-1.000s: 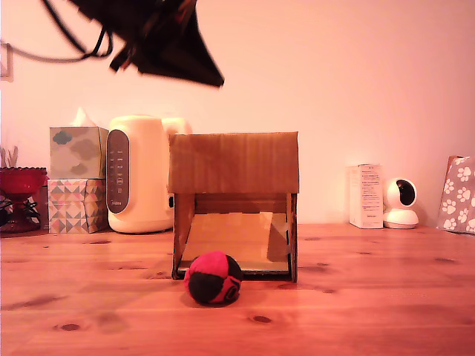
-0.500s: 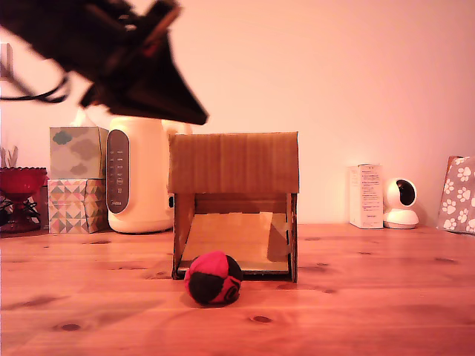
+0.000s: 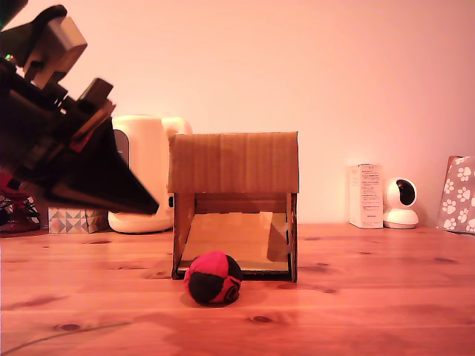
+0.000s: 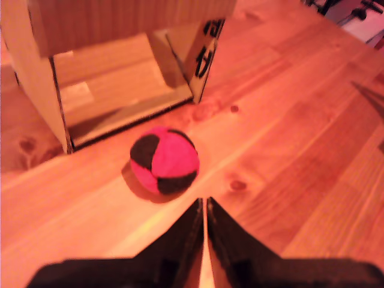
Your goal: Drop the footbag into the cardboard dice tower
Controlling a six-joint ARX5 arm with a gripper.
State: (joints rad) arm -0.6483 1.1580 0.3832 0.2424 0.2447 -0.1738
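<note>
- Footbag (image 3: pixel 213 278): we find it on the desk (image 3: pixel 371 297), just before the cardboard dice tower (image 3: pixel 234 163) opening.
- Gripper (image 4: pixel 205 207): jaws nearly together, holding nothing, short of the footbag.
- Risk, in our judgement: closed fingers could nudge the footbag away.

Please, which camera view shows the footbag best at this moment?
The wrist view shows the footbag best: it is large, seen from above, with its red and black panels clear, lying on the table just before the tower's opening. The exterior view shows the whole footbag too, but smaller and only from the front.
</note>
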